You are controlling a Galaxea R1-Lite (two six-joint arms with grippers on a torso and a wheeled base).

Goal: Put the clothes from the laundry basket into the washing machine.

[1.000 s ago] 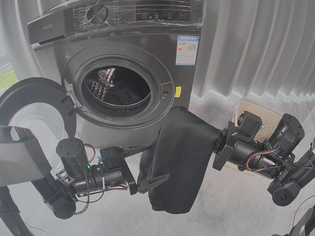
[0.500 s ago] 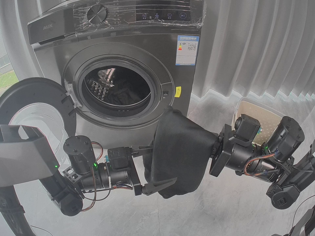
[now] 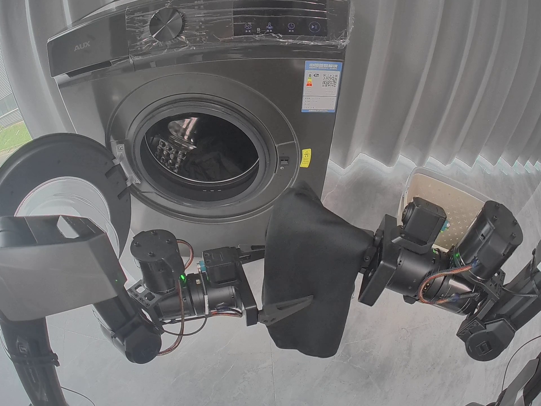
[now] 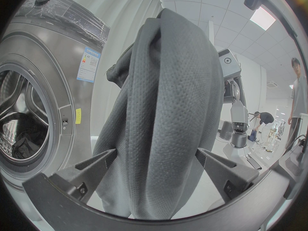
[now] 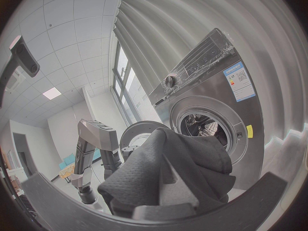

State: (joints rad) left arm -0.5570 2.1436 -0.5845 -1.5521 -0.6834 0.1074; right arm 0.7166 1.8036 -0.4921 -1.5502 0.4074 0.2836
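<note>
R gripper (image 5: 170,177) is clamped on the black garment (image 3: 315,255), which hangs in front of the washing machine (image 3: 214,85), below its drum opening (image 3: 200,150). L gripper (image 3: 284,274) is spread wide, jaws either side of the cloth, not pinching. Risk: the loose hem snags the rim, or slips to the floor (image 3: 394,356) if the grip's shallow. The open door (image 3: 62,181) crowds the L arm; the laundry basket (image 3: 445,193) sits behind the R arm.

Head camera overlooks washing machine (image 3: 225,80); wrists view it.
</note>
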